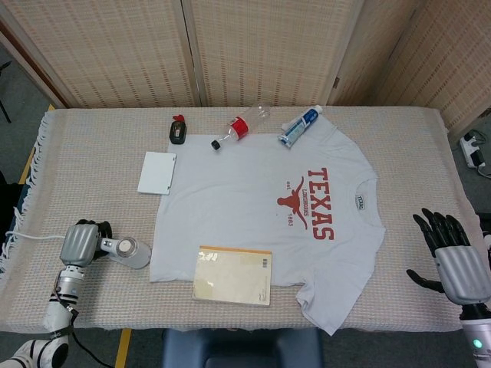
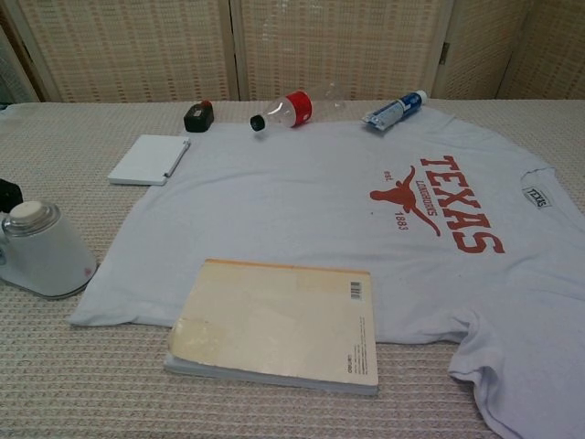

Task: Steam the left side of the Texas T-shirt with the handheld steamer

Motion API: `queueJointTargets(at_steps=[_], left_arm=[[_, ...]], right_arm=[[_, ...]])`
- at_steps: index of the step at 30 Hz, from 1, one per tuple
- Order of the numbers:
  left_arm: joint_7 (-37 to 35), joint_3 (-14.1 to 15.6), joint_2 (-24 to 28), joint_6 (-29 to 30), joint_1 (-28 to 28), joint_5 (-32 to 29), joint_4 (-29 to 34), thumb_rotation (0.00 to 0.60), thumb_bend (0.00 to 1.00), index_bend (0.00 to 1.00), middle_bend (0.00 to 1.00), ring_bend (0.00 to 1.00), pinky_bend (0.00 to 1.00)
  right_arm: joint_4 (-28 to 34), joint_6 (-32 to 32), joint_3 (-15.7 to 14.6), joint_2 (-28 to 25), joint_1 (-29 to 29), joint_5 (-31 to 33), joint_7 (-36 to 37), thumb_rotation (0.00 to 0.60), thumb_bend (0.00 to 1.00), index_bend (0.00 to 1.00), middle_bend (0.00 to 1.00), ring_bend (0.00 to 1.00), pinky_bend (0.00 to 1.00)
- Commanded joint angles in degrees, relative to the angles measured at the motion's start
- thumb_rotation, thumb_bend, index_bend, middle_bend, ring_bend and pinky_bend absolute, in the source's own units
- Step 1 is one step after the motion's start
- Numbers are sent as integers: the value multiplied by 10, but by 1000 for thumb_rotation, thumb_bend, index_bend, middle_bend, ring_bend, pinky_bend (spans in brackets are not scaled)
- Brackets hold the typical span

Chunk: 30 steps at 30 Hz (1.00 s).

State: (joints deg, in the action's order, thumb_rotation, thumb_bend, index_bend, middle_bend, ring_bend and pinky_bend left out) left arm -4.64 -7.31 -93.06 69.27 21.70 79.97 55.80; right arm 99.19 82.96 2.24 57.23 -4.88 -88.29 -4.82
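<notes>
The left robot hand (image 1: 80, 243) is at the near left part of the counter (image 1: 92, 138). Its fingers are wrapped around the handle of the handheld steamer (image 1: 126, 251), so it grips the steamer. The round head of the steamer points to the shirt and sits just beside the left edge of the Texas T-shirt (image 1: 261, 207), not on it. In the chest view the steamer (image 2: 41, 250) stands on the woven cloth, close to the hem of the T-shirt (image 2: 302, 210).

The right robot hand (image 1: 453, 261) is at the near right edge of the counter, apart from the shirt. Its dark fingers are spread and it holds nothing.

The T-shirt lies flat in the middle of the counter, with the red print facing up. A yellowish book (image 1: 232, 275) rests on its near edge.
</notes>
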Motion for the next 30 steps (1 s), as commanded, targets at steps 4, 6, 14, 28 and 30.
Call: queueJointTargets(at_steps=[4, 6, 14, 28, 30], left_arm=[[-21, 8, -15, -4, 12, 14, -20, 600, 343, 757, 832, 682, 569], [-33, 8, -19, -2, 15, 18, -27, 600, 343, 794, 880, 726, 600], [-113, -1, -25, 32, 19, 32, -51, 600, 373, 922, 1000, 858, 697], [-155, -33, 49, 106, 21, 46, 32, 600, 393, 956, 1000, 896, 712], [-142, -36, 58, 111, 28, 53, 63, 600, 392, 952, 1000, 895, 712]], right_arm=[[-7, -48, -13, 8, -14, 14, 7, 587, 104, 0, 0, 0, 27], [-7, -75, -18, 8, -23, 20, 10, 585, 103, 0, 0, 0, 28], [-8, -202, -37, 14, -78, 33, 43, 524, 270, 0, 16, 0, 27], [-84, -317, -54, 96, -170, -30, 141, 95, 767, 0, 23, 0, 0], [-99, -323, -56, 114, -180, -39, 146, 94, 777, 0, 24, 0, 0]])
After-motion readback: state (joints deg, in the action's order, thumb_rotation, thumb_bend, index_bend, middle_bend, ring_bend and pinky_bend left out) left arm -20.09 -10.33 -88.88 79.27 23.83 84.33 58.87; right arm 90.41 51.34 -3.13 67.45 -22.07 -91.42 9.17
